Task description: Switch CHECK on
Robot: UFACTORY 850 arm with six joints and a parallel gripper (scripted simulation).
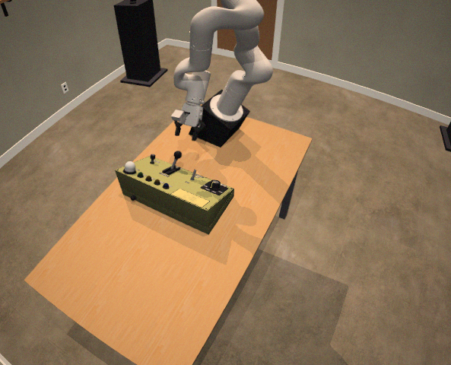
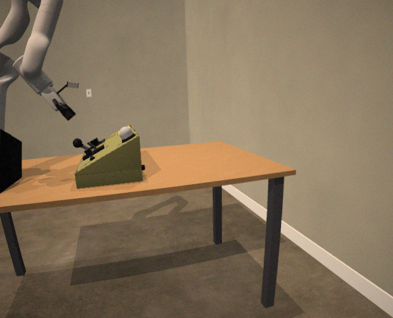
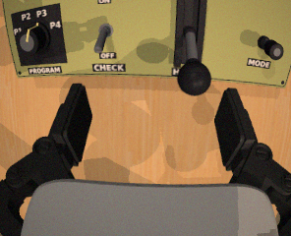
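Observation:
The olive green console stands on the wooden table with its sloped panel facing the arm's base; it also shows in the side view. The CHECK toggle is a small grey lever between the labels ON and OFF, and it leans toward OFF; it also shows in the overhead view. My gripper is open and empty, in the air above the table, short of the console's low edge. In the wrist view its fingers straddle bare table below the CYCLE lever.
The panel also holds a PROGRAM knob, a MODE knob, a white dome and a row of dark buttons. The arm's black base block stands on the table's far end.

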